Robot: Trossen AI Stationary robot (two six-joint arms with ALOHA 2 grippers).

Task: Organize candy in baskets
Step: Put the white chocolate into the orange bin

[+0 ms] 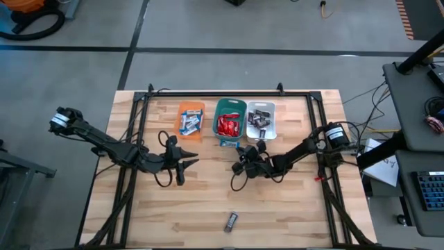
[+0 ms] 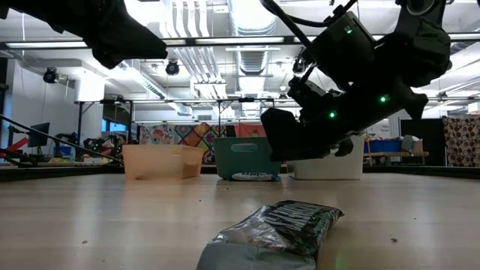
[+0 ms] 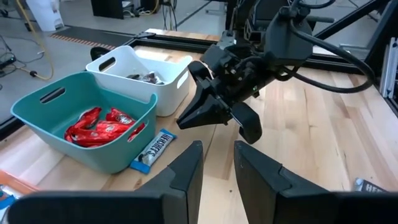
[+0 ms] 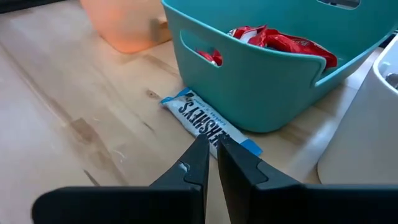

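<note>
Three baskets stand in a row at the far side: orange (image 1: pixel 191 119) with blue-and-white candy, teal (image 1: pixel 229 121) with red candy, white (image 1: pixel 261 120) with dark candy. One blue-and-white bar (image 4: pixel 208 124) lies flat on the table against the teal basket's near wall. A dark bar (image 1: pixel 231 221) lies alone near the table's near edge. My right gripper (image 4: pixel 213 155) is shut on the blue-and-white bar. My left gripper (image 3: pixel 219 165) is slightly open and empty, at mid table to the left, pointing toward the right gripper (image 3: pixel 221 121).
A black frame (image 1: pixel 229 92) runs along the table's far edge and down both sides. Bare wood lies between the grippers and the dark bar (image 2: pixel 274 232) at the near edge. The teal basket's wall (image 4: pixel 267 87) stands right behind the blue-and-white bar.
</note>
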